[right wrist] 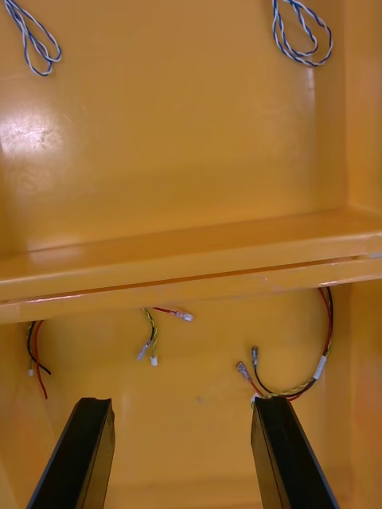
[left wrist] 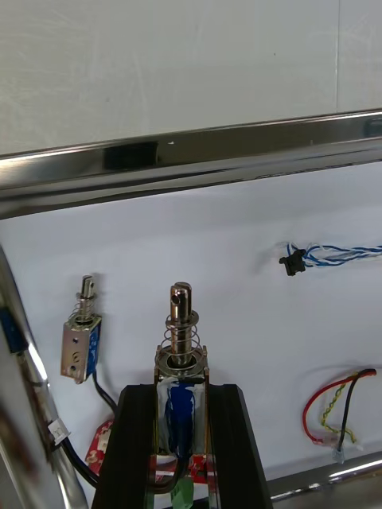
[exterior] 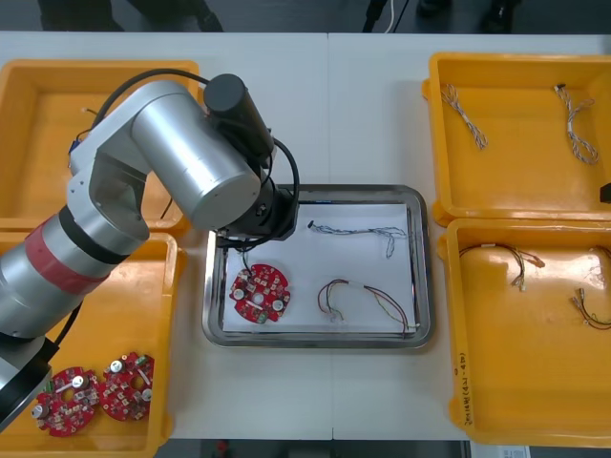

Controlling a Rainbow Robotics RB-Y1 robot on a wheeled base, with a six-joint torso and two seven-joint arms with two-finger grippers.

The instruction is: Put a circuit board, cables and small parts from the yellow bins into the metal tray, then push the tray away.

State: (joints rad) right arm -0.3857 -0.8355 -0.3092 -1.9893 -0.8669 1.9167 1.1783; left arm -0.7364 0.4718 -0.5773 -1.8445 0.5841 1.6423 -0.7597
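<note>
**Item:** small metal part (left wrist: 181,350). It is a blue block in a bright steel frame, with a coil spring and a round-headed pin at one end and a thin black lead at the other.

**Location:** between the black fingers (left wrist: 134,445) of the left gripper (left wrist: 183,394), over the white lining of the shiny metal tray (left wrist: 199,155), near its far left corner. It is held clear of the lining.

**Handling (judged):** light, compact and rigid in the frame. The smooth metal flanks are probably slippery. The pin and spring look like the delicate end, and the limp lead offers no purchase. The best hold is across the flat sides of the body, where the fingers have it.

**Grip:** the left gripper is clamped on the body, its fingers apart by the part's width. The pin points away from the wrist.

**Arm pose:** the silver left arm (exterior: 181,153) reaches in over the left bins, with the wrist bent steeply down above the tray corner.

**Adjacent:** a similar blue-and-steel shape sits just beside the held part, near the tray's side wall. It is a second part, not a reflection.

**Tray contents:**
- A round red circuit board (exterior: 260,294) near the left side.
- A twisted blue and white cable (exterior: 358,230) toward the far side.
- A looped red and yellow cable (exterior: 368,298) toward the near right.

**Elsewhere:**
- The right gripper (right wrist: 183,402) hangs over the near right yellow bin (exterior: 496,382), above loose red and yellow cables. Its fingers are spread wide with nothing between them.
- Two spare red circuit boards (exterior: 95,391) lie in the near left yellow bin (exterior: 124,315).
</note>
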